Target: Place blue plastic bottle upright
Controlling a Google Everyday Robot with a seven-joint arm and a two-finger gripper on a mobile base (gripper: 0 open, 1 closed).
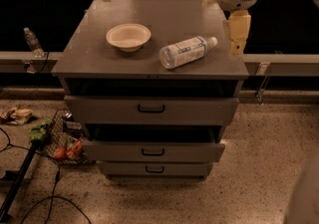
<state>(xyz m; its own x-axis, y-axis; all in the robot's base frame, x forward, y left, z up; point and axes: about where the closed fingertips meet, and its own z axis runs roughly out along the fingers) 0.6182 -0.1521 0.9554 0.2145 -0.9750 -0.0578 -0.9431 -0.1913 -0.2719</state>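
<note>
Camera view shows the gripper (237, 45) hanging point-down over the far right edge of the grey drawer cabinet (94, 56), holding nothing; whether it is wide or narrow cannot be told from this angle. The blue plastic bottle (185, 52) lies on its side on the cabinet top, just beside the gripper and apart from it, its white cap the end nearest the gripper. A cream bowl (128, 36) sits beyond the bottle's base end, farther from the gripper, not touching the bottle. Below, 3 drawers stack; the middle drawer (153, 152) stands pulled out. Well away from the gripper, 1 small clear bottle (33, 42) stands on a ledge.
</note>
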